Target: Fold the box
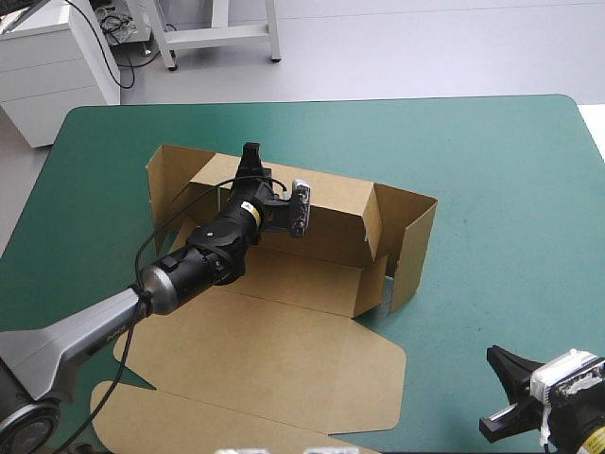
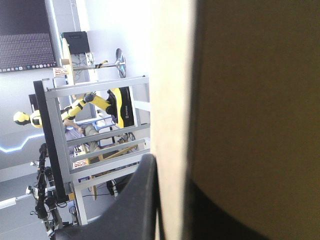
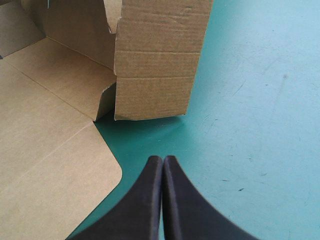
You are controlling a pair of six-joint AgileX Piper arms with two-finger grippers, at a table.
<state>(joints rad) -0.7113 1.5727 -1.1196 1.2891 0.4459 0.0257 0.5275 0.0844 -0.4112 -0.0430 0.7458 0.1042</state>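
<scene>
The brown corrugated-board box (image 1: 302,274) sits mid-tabletop, slightly left, with its far wall and side flaps raised and its lid flat toward the near edge. The board looks light and stiff and should bend only along its scores, so a wall's free edge seems the best hold. The left hand (image 1: 251,156) pinches the far wall's top edge; its wrist view shows the sheet edge-on between two black fingers (image 2: 145,200). The right hand (image 3: 163,162), pressed together, waits at the near right. Its view shows the right flap's lower edge, shadowed on the teal-green tabletop (image 1: 492,170).
</scene>
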